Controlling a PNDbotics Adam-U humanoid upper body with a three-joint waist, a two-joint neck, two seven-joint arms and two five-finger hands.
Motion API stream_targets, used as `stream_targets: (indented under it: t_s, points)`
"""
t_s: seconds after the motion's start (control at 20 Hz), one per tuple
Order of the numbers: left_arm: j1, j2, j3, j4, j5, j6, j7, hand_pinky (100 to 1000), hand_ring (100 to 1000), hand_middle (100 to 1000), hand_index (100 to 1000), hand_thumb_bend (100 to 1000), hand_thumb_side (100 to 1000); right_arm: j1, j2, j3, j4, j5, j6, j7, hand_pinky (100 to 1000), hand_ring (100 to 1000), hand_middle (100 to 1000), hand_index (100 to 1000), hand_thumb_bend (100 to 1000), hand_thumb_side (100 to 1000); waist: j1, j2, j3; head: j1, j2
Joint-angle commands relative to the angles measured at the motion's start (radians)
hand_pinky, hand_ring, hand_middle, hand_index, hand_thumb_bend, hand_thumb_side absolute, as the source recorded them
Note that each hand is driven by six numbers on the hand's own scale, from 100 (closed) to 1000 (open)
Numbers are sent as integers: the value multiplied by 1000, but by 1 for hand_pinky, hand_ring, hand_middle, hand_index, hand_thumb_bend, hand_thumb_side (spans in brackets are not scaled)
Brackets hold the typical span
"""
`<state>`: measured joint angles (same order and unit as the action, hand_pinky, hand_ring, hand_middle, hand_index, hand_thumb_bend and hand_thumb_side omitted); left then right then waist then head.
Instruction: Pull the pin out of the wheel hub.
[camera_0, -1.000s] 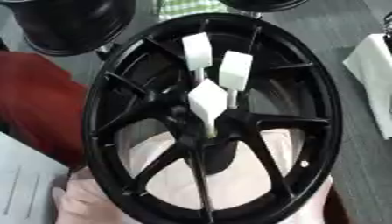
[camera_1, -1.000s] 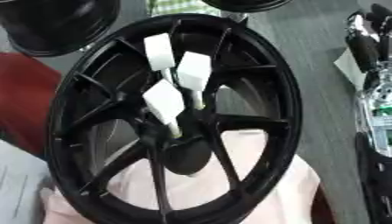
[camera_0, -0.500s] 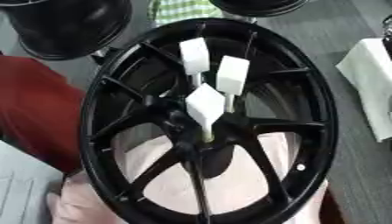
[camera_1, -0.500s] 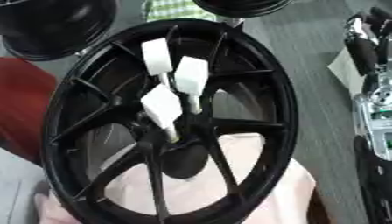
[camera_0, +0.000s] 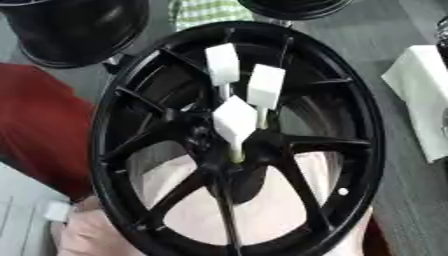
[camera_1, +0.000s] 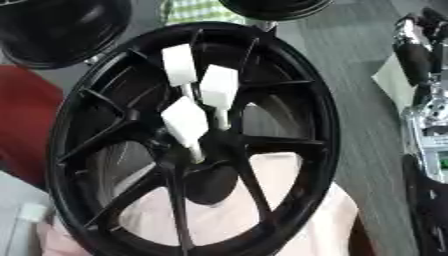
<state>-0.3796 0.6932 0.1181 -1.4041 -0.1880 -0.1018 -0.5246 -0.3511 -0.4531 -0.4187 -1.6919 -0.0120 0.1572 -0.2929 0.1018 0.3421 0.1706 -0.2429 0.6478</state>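
Note:
A black wheel hub with several spokes fills both views, tilted and seen face on. Three white pins with block-shaped heads stand in its centre: one at the top, one to its right, and a lower one whose thin stem runs into the hub's middle. No hand touches any pin. At the right edge of the right eye view a black and silver part of my right arm or hand stands apart from the wheel; how it is set is not clear. My left hand does not show.
Two more black wheels lie at the back, at upper left and top right, with green checked cloth between them. A red surface lies left, a white sheet right, and something pale pink behind the lower spokes.
The whole picture has shifted slightly, so the camera moved. All three pins stay in the hub as before.

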Motion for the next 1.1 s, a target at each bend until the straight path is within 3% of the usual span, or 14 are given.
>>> stream_targets:
  t_s: [0.05, 0.35, 0.7, 0.9, 1.1]
  points:
    - [-9, 22, 30, -50, 46, 47, 29, 664, 641, 564, 771, 100, 1000, -13, -19, -6, -24, -8, 3, -5, 946, 1000, 841, 905, 100, 555, -15, -9, 0, -4, -17]
    - [-14, -69, 24, -211, 322, 15, 124, 610, 584, 499, 734, 100, 817, -15, -17, -4, -31, -9, 1, -8, 945, 1000, 840, 904, 100, 545, -17, -10, -1, -6, -13]
    - [-25, -290, 37, -251, 519, 78, 139, 610, 585, 502, 739, 101, 881, -20, -5, -4, -44, -8, 0, -14, 944, 1000, 839, 903, 100, 543, -29, -8, -5, -15, -13]
    - [-24, -362, 51, -224, 578, 49, 139, 618, 591, 508, 747, 145, 866, -21, 0, -3, -48, -9, -1, -20, 944, 1000, 838, 903, 100, 539, -36, -5, -4, -20, -15]
    - [-21, -391, 60, -208, 627, 12, 147, 620, 590, 504, 744, 154, 846, -23, 3, -3, -50, -9, -2, -25, 944, 1000, 836, 903, 100, 543, -40, -3, -4, -19, -19]
